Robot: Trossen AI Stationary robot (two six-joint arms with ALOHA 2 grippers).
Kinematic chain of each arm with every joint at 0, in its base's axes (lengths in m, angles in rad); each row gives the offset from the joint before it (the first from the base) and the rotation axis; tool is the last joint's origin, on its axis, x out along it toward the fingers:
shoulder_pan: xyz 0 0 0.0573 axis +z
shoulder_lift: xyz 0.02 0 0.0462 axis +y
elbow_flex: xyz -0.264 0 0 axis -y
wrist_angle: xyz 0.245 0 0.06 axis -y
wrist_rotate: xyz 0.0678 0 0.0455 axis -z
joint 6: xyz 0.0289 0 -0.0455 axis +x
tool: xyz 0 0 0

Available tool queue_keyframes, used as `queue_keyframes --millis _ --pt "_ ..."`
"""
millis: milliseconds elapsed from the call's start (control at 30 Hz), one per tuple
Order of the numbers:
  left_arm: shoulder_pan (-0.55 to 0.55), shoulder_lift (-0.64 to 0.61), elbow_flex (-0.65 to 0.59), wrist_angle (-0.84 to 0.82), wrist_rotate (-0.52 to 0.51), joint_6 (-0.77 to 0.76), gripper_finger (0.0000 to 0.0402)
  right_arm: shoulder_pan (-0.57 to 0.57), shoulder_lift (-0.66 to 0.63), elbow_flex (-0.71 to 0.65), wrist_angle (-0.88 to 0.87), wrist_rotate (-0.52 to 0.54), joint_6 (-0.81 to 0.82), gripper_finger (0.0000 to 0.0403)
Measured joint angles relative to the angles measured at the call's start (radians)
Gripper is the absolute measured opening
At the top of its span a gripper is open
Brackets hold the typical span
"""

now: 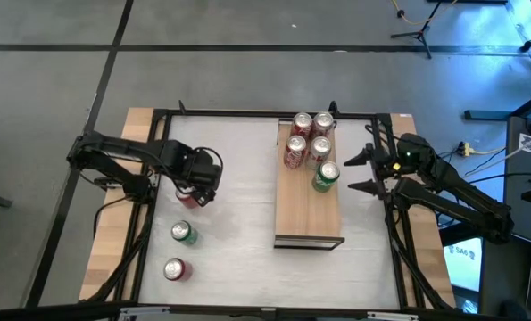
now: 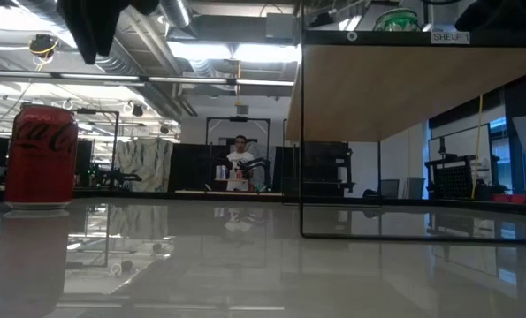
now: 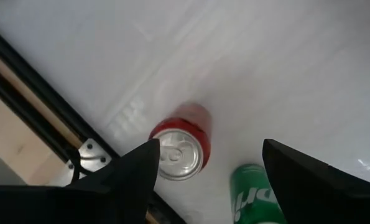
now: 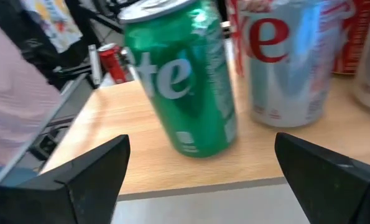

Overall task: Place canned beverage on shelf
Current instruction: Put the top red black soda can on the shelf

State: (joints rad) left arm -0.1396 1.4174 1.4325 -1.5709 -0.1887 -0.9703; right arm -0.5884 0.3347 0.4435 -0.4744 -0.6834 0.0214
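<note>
The shelf (image 1: 308, 209) is a light-wood board raised on a black frame. Several cans stand at its far end, the nearest a green can (image 1: 326, 176). My right gripper (image 1: 354, 174) is open at the shelf's right side, pointing about level at that green can (image 4: 185, 81) without touching it. My left gripper (image 1: 194, 194) hangs open above the table's left part, pointing down. Between its fingers a red can (image 3: 181, 146) shows upright on the table below, with a green can (image 3: 253, 193) beside it. Nothing is held.
On the table's near left stand a green can (image 1: 184, 233) and a red can (image 1: 176, 269), the red one large in the low view (image 2: 40, 155). A silver can (image 4: 284, 62) stands beside the shelf's green one. A black frame bar (image 3: 41, 93) borders the table's left side.
</note>
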Motion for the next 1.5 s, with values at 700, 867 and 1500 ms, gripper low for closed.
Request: queue_keyframes --millis 700,867,1500 --pt "-0.042 0.0 -0.156 0.0 0.077 -0.098 0.0275 0.0 0.0 0.0 0.008 -0.03 -0.02 0.0397" --pt "-0.044 0.0 -0.168 0.0 0.011 -0.097 0.0275 0.0 0.0 0.0 0.003 -0.027 -0.028 0.0397" --pt "-0.038 0.0 -0.168 0.0 0.105 -0.128 0.0275 0.0 0.001 0.0 0.002 -0.027 -0.029 0.0397"
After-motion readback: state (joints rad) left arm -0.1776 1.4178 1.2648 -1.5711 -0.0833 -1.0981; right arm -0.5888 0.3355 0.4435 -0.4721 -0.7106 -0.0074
